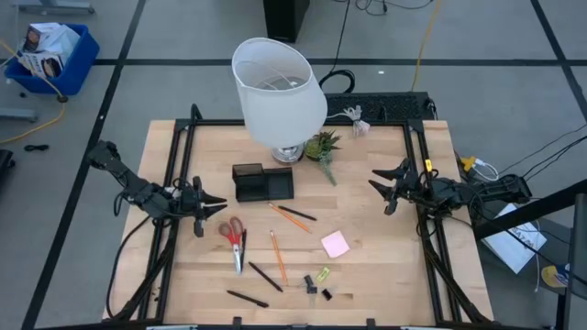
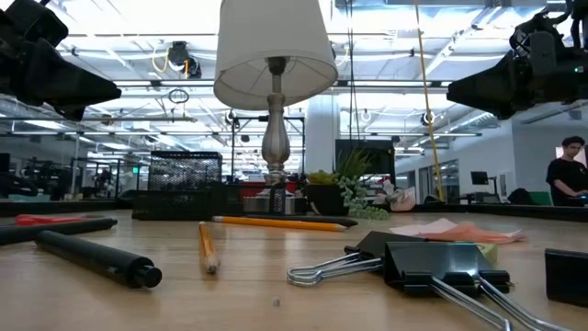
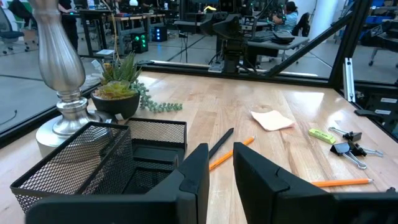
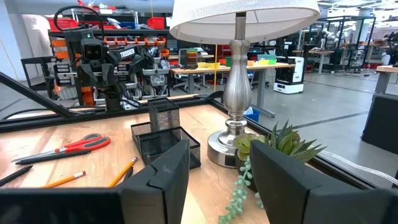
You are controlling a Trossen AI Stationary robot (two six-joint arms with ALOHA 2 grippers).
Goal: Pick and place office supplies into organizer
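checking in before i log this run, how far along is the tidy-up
Nothing looks done yet: the black organizer seems empty in the left wrist view. Nothing is in hand either; the left pincer and right pincer hang empty at the table's sides, with nothing between their fingers. All of it is left: scissors, pencils, pens, pink sticky pad and clips lie loose on the table.

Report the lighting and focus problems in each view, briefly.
High view: even light, soft shadows, all sharp. Low view: backlit by ceiling lights, so both arms read dark; the near binder clip looms large and slightly soft. Left wrist view: the left claw is blurred close up. Right wrist view: the right claw is likewise blurred.
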